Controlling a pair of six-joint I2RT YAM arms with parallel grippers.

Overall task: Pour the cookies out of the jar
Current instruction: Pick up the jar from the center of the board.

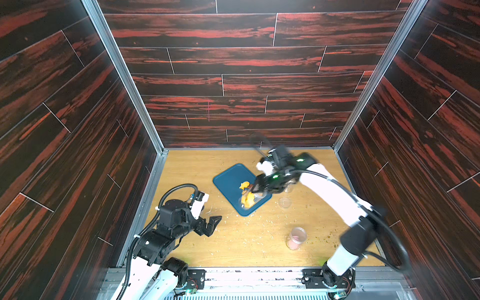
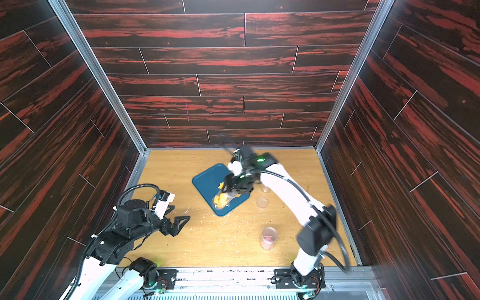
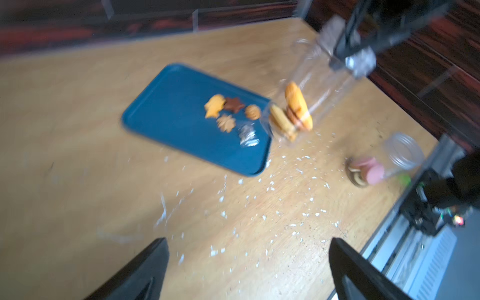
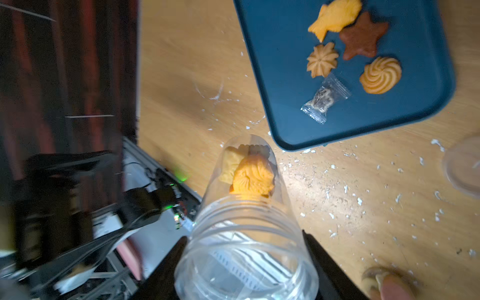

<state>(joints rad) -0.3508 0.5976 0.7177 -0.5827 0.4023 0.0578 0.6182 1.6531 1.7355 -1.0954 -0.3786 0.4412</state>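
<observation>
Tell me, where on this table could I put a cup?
The tray is bare at the end away from the held jar; cookies and a packet crowd the other end. Open table lies between tray, back wall and left wall. Crowded right of the tray: a lid and another jar.

Your right gripper (image 4: 246,262) clamps the clear jar (image 4: 246,220) at its threaded neck, with the open mouth toward the lens. At the jar's closed end sit an orange fish-shaped cookie (image 4: 252,179) and a square yellow cracker (image 4: 230,166). Near one corner of the blue tray (image 4: 280,78) lie a yellow fish cookie (image 4: 335,17), a brown star (image 4: 363,36), a tan flower biscuit (image 4: 322,59), an orange swirl (image 4: 380,75) and a clear crinkled packet (image 4: 324,100). White crumbs (image 4: 358,201) litter the wooden table (image 4: 181,78).
</observation>
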